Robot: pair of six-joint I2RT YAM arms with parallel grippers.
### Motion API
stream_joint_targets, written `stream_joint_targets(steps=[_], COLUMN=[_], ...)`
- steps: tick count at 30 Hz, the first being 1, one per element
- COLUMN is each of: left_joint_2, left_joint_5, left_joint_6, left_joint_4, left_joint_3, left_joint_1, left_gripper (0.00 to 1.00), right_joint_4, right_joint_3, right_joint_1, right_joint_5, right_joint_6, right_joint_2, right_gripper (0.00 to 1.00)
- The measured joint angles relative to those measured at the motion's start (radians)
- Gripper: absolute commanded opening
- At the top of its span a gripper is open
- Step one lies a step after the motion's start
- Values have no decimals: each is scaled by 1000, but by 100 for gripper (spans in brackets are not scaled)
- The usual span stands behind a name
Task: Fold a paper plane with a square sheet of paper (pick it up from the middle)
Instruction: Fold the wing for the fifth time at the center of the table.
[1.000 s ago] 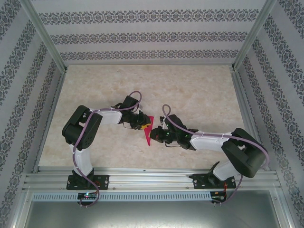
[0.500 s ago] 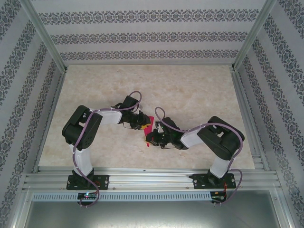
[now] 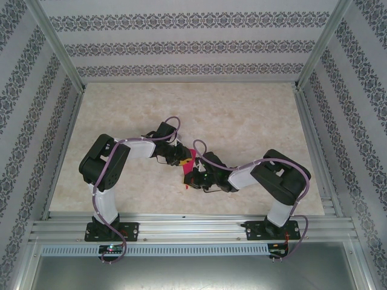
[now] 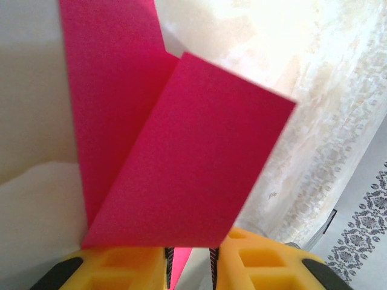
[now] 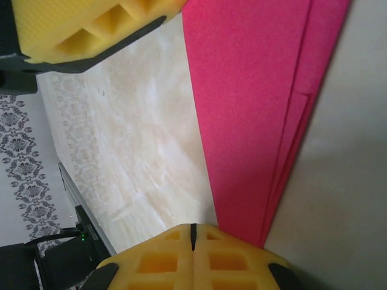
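1. Patterned wallpaper walls (image 3: pixel 193 45) close in a pale marbled worktop (image 3: pixel 254 115). A metal rail (image 3: pixel 193 225) runs along its near edge, and both arms are bolted to it.
2. We see the paper (image 4: pixel 181 157) near the middle of the worktop, a little toward the near edge, between the two grippers. It is matte magenta-pink and partly folded. In the left wrist view a broad flap with straight edges and a sharp corner lies slantwise over a narrower upright strip.
3. In the right wrist view the paper reads as a long band, with several layered edges stacked along one side.
4. The left arm (image 3: pixel 103 169) rises from the near-left corner and bends at the elbow. Its forearm reaches right toward the middle of the worktop, and the left gripper (image 3: pixel 179 158) points down at the paper's far side.
5. The right arm (image 3: pixel 278 178) rises from the near-right corner and folds over. Its forearm runs low to the left, with the right gripper (image 3: pixel 192 179) at the paper's near end.
6. The left gripper's yellow fingers (image 4: pixel 145 263) stand only a slit apart at the paper; we see a pink sliver in the gap.
7. The right gripper's yellow fingers (image 5: pixel 163 244) are pressed together with nothing between them. The paper's edge runs to the tip of one finger, and we cannot tell whether that finger presses on it.
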Motion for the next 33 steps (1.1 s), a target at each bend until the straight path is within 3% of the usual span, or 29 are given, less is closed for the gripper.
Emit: stream_joint_targets(steps=[16,24,33], left_joint_2=[0,-6,-74], left_joint_5=[5,-4,-101], left_joint_6=[0,-37,-204], left_joint_4=[-23,5,163], left_joint_3=[5,-10,-130], left_joint_1=[-5,-5,-36], left_gripper=[26,26,26], right_joint_4=[-183,-302,-219], right_joint_3=[-48,-98,-43], right_joint_1=[64,-50,-56], right_joint_5=[-22,19,91], right_joint_6=[-73,-95,-11], right_joint_2=[-124,-366,-294], right_gripper=[2,4,5])
